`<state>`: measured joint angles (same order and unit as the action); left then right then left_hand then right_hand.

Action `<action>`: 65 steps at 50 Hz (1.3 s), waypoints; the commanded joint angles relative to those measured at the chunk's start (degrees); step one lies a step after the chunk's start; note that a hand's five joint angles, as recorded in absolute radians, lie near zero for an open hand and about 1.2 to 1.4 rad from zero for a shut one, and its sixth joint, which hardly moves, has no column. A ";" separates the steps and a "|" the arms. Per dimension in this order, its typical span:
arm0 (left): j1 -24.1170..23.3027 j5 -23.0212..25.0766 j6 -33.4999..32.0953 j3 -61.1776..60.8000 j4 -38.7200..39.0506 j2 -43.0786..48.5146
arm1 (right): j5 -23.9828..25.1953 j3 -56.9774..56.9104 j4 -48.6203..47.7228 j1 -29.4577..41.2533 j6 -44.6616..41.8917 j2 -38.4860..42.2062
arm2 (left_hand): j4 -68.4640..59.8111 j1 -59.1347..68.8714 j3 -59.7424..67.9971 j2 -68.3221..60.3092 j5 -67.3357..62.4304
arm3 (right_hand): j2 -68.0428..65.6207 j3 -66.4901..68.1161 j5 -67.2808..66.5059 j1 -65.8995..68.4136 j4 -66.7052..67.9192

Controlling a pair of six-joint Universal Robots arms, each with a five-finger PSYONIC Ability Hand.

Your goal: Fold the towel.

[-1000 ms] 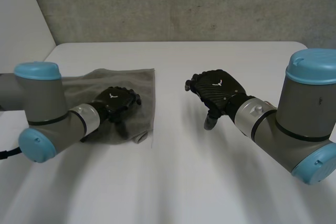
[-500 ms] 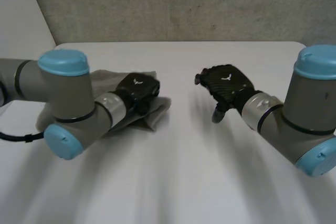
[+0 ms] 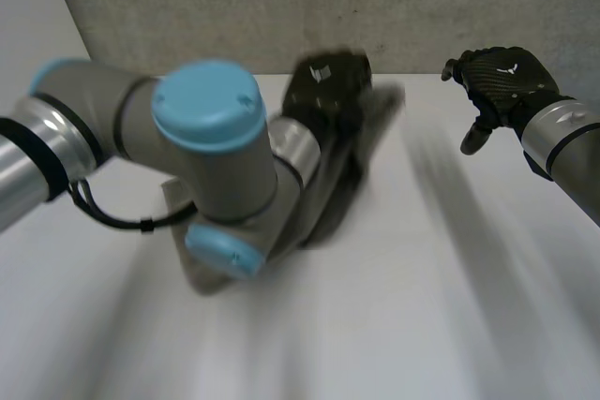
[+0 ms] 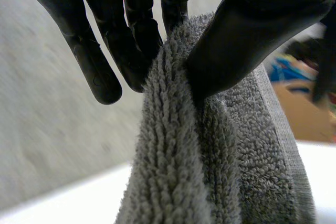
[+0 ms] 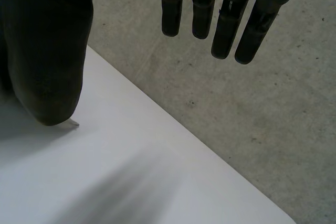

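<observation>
Since half a second ago the left hand [image 3: 328, 81] has risen from the near-left part of the surface [image 3: 422, 306] and swung toward its far edge, taking the towel [image 3: 370, 128] up with it. The right hand [image 3: 502, 86] has drawn back toward the far right.

Left hand: raised above the far middle of the surface. In the left wrist view its thumb [image 4: 247, 35] presses a bunched ridge of grey terry against the fingers [image 4: 136, 40]. That is a pinch grip on the cloth. One outer finger stands clear of the fabric.

Towel: held at its upper part, close to a hemmed edge [image 4: 283, 145] that runs down beside the thumb. From the grip it hangs down and back toward the left arm [image 3: 206, 128]. The lower part is blurred and partly hidden behind that arm. Whether it touches the surface cannot be told.

Right hand: in the air at the far right corner of the surface, well apart from the towel. In the right wrist view its fingers [image 5: 226, 19] are straight and slightly apart, with the thumb [image 5: 47, 61] set off to one side. It holds nothing. The surface edge and the concrete wall [image 3: 234, 7] lie beyond the fingertips.
</observation>
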<state>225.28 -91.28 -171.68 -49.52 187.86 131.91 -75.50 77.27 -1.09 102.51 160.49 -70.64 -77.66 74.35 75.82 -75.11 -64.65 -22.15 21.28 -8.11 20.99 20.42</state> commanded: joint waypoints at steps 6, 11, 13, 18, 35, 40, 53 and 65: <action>1.74 2.42 0.11 16.90 2.42 6.59 | 0.00 0.51 0.13 0.67 -0.01 -0.37 | -2.34 5.65 4.18 -4.89 -5.35 | 5.68 -4.80 1.64 -4.52 -3.95; 1.83 4.52 -0.06 19.80 2.16 10.98 | 0.00 0.86 0.13 0.67 -0.09 -1.51 | 59.91 -56.60 -58.07 57.36 56.90 | 6.01 -5.14 1.97 -4.85 -4.28; 1.74 5.23 -0.32 19.55 1.81 11.95 | 0.00 0.77 0.13 0.58 -0.09 -1.69 | 67.54 -64.23 -65.70 64.99 64.53 | 6.18 -5.31 2.14 -5.02 -4.45; 2.35 5.50 -3.65 15.70 1.11 12.32 | 0.00 0.68 0.13 0.41 -0.09 -1.69 | 67.61 -64.30 -65.77 65.06 64.60 | 6.18 -5.31 2.14 -5.02 -4.45; 15.18 11.80 -15.34 -18.21 1.02 -5.78 | 0.53 0.86 6.80 1.72 -0.62 -3.71 | 66.44 -63.13 -64.59 63.89 63.43 | 5.51 -4.63 1.47 -4.35 -3.78; 18.17 20.27 -21.16 -26.77 0.58 -8.69 | 0.35 1.12 8.65 4.35 -0.88 -3.71 | 65.09 -61.78 -63.25 62.54 62.08 | 5.84 -4.97 1.80 -4.69 -4.11; 19.58 26.24 -36.80 -36.79 -1.01 -8.08 | 0.27 1.30 8.47 4.62 -0.97 -3.27 | 63.91 -60.60 -62.07 61.36 60.90 | 6.01 -5.14 1.97 -4.85 -4.28; 18.61 26.07 -36.80 -36.53 0.92 -5.18 | 0.27 2.35 8.30 4.54 -0.97 -2.83 | 52.82 -49.51 -50.97 50.27 49.81 | 6.01 -5.14 1.97 -4.85 -4.28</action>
<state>244.29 -65.07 -209.15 -86.66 187.48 125.68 -75.25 79.21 7.29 107.14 159.52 -73.55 -21.25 21.49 21.50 -21.58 -11.90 -22.15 20.55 -7.26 19.71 19.80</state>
